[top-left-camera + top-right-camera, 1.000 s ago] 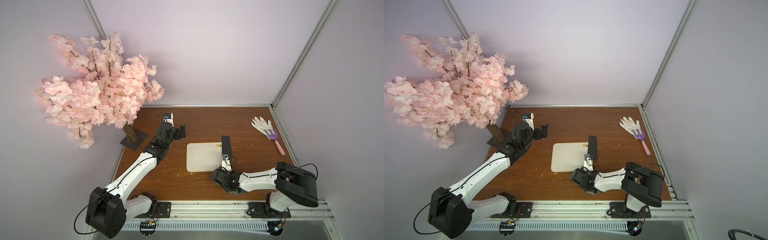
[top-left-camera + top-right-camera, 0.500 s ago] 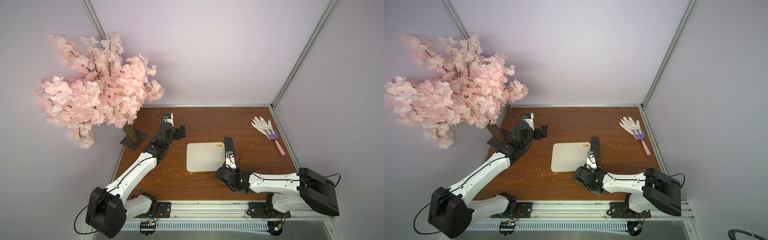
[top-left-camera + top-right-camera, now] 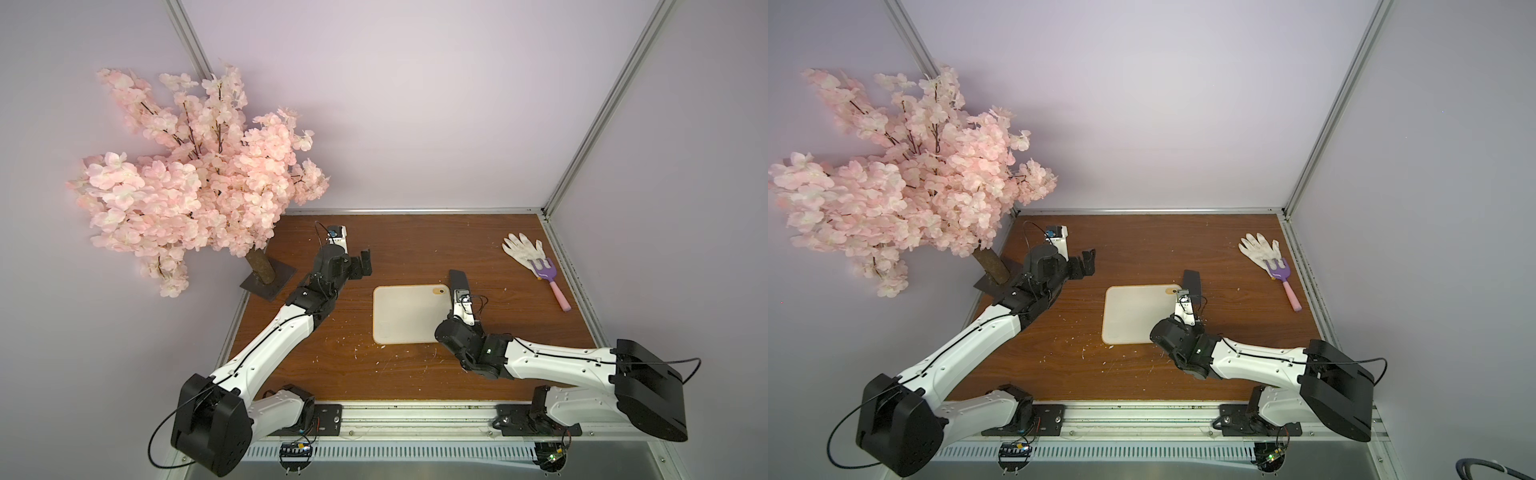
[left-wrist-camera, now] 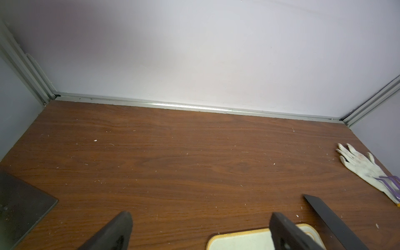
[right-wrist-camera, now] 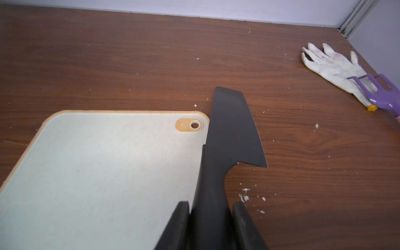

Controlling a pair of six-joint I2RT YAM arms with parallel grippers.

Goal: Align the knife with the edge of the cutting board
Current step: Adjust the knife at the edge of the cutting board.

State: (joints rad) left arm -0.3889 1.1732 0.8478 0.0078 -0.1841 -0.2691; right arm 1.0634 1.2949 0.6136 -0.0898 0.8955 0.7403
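The brown wood counter (image 3: pixel 415 374) carries everything, and the pink blossom tree (image 3: pixel 199 178) on its dark plate (image 3: pixel 269 282) stands well off from the cutting board (image 3: pixel 409 313), past the side opposite the board's orange-ringed hole. My left arm (image 3: pixel 282 336) reaches out between that tree and the board. My left jaws hang over bare wood near the board's far corner on the tree side, spread wide with nothing between them. My right arm (image 3: pixel 557 363) comes in low past the board's near corner on the hole side. There my right jaws are closed tight on the slim handle of the knife (image 5: pixel 229 129). The cream board lies flat at the middle of the counter in both top views. The black knife runs along the board's hole-side edge: its handle overlaps that rim, and its broad blade leans slightly away from the corner and pokes past the board's far edge. I cannot tell whether the blade touches the wood. Well apart from the board, beyond the knife, lies a white glove (image 3: pixel 521 251). A purple fork (image 3: pixel 544 274) with a pink handle rests partly on the glove's cuff. Pale crumbs dot the wood just beside the knife handle.
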